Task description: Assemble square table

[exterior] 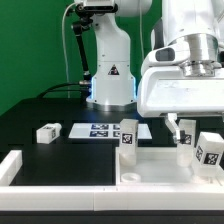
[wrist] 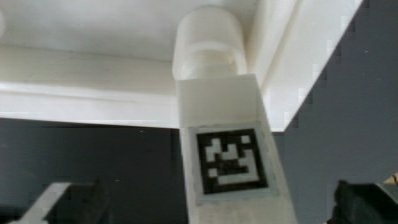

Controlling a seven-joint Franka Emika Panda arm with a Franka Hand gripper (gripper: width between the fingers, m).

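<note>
Gripper [exterior: 178, 126] jaws are wide apart and hold nothing. In the wrist view both fingers [wrist: 50, 205] stand clear of the tagged leg [wrist: 226, 150] between them, whose rounded end meets the square tabletop [exterior: 150, 168] at the exterior view's right. Second leg [exterior: 128, 135] is upright near the tabletop's far rim, just beside the marker board [exterior: 98, 130]. Third leg [exterior: 47, 132] lies on the black table [exterior: 40, 105], on the exterior view's left of that board.

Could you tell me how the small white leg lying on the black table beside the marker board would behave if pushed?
The leg looks blocky and lies low on a flat face, so it would probably slide rather than roll or tip. It looks like hard plastic, so likely stiff. Being small, it is probably light.
</note>
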